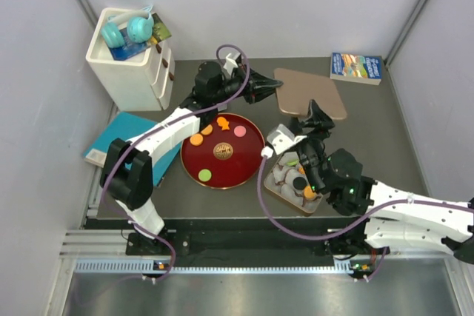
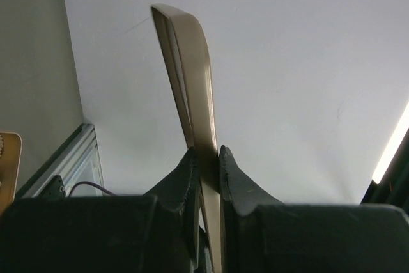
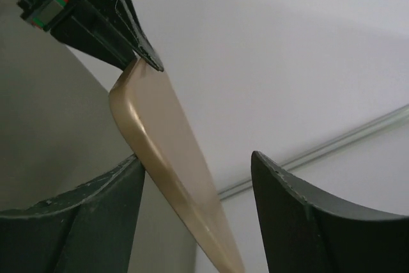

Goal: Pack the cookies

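Risks dropping the tan lid (image 1: 315,90): pinched at one thin edge by left gripper (image 2: 208,156), right gripper (image 3: 197,156) fingers spread apart.

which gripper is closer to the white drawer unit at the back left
Left. The left gripper, shut on the tan lid, sits right of the white drawer unit; the right gripper is farther right, open around the lid's near edge.

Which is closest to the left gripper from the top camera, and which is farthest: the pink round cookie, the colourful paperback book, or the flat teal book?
1. Pink round cookie, on the dark-red round plate, nearest the left gripper.
2. Colourful paperback book, back right.
3. Flat teal book, far left.
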Controlling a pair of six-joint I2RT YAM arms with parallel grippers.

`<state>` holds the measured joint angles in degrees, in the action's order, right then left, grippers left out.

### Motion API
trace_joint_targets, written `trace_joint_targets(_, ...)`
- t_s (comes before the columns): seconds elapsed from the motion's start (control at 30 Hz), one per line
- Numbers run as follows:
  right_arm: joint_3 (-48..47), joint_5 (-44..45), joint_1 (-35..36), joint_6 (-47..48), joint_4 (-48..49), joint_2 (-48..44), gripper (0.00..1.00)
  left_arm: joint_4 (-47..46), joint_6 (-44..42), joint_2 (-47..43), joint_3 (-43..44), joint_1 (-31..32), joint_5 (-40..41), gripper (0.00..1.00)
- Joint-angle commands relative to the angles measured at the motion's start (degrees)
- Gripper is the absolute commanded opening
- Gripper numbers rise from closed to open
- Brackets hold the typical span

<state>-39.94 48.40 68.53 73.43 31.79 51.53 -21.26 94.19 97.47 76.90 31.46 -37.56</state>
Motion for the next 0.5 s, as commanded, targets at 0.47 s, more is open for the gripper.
trace_joint_targets(0.47, -25.27, -10.08, 0.29, -76.4, -55.16, -18.21, 0.77, -20.84, 0.64, 4.66, -3.78, -6.5, -4.8, 0.0)
